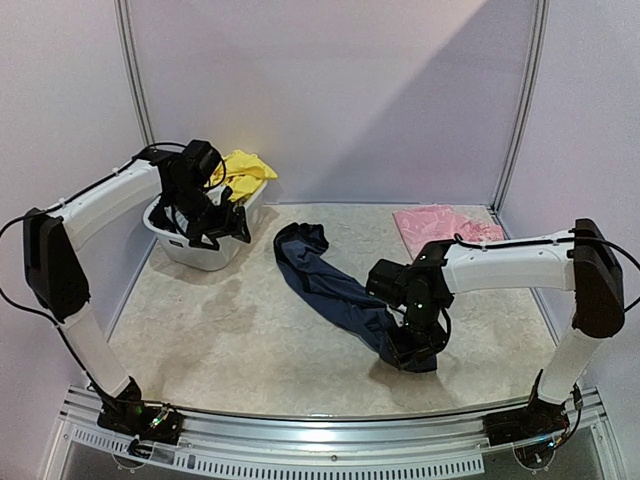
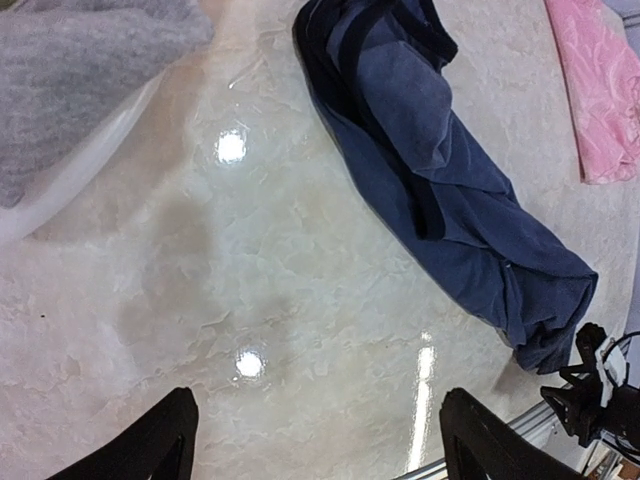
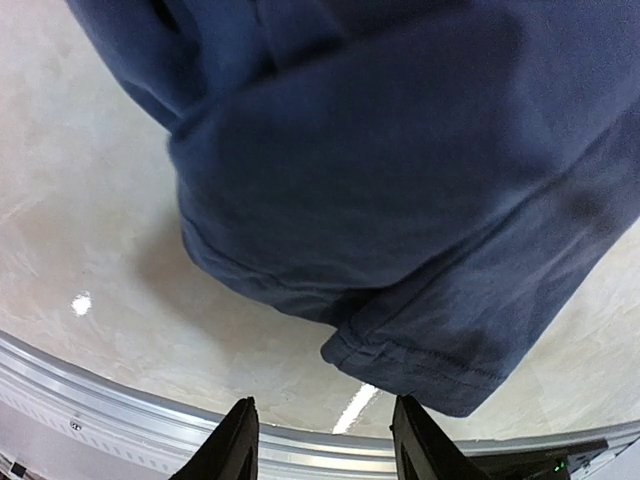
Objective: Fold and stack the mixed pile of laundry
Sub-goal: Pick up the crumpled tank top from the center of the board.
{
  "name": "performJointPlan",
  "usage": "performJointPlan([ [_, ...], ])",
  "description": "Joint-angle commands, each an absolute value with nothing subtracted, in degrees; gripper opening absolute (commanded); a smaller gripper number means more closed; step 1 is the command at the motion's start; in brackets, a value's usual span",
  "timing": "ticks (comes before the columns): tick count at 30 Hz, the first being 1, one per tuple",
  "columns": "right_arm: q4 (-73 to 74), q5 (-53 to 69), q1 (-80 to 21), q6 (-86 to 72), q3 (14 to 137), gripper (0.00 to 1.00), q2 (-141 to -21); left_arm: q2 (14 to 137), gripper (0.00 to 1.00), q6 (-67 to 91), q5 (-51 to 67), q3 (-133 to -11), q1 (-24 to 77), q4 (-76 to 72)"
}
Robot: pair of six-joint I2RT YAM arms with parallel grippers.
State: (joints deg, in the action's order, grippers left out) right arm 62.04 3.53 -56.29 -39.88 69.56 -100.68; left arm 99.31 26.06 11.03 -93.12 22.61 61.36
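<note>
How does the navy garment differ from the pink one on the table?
The navy garment is dark blue; the pink garment is pale. The navy one lies rumpled in a long diagonal strip across the table; the pink one lies flatter, near the far right corner. The right hand is at the navy one's near end; no hand is near the pink one. Both are cloth lying on the table.

- glossy beige marbled table (image 1: 230,340)
- crumpled navy cloth garment (image 1: 335,292), lying diagonally across its middle
- pale pink cloth piece (image 1: 437,226), far right corner
- white plastic tub (image 1: 205,255), far left corner
</note>
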Motion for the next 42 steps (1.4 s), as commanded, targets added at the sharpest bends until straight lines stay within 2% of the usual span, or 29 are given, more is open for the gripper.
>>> performJointPlan([
  [1, 64.16, 0.78, -56.48, -42.33, 69.59, 0.44, -102.01, 95.92, 0.86, 26.97, 10.58, -90.18, 23.34, 59.64],
  [12, 64.78, -2.04, -56.48, -43.03, 71.64, 0.37, -107.34, 90.91, 0.85, 27.15, 9.94, -84.64, 23.30, 59.36],
  [17, 65.37, -3.40, -56.43, -43.54, 71.64, 0.24, -106.46, 89.48, 0.85, 27.24, 9.95, -82.45, 23.39, 59.14],
  [24, 64.82, -4.17, -56.47, -44.41, 70.87, 0.00, -106.57, 88.51, 0.85, 27.16, 10.04, -81.75, 23.37, 59.04],
  [29, 66.95, -5.18, -56.50, -44.66, 72.96, 0.00, -105.40, 88.21, 0.85, 26.80, 10.19, -82.49, 23.36, 59.72],
  [34, 78.83, -11.35, -55.70, -45.15, 78.90, 0.00, -99.15, 86.93, 0.85, 25.10, 9.35, -85.72, 23.89, 62.23],
  [42, 85.56, -15.26, -42.00, -49.55, 74.07, 0.00, -80.13, 86.25, 0.85, 25.07, 7.88, -88.25, 27.64, 61.90],
])
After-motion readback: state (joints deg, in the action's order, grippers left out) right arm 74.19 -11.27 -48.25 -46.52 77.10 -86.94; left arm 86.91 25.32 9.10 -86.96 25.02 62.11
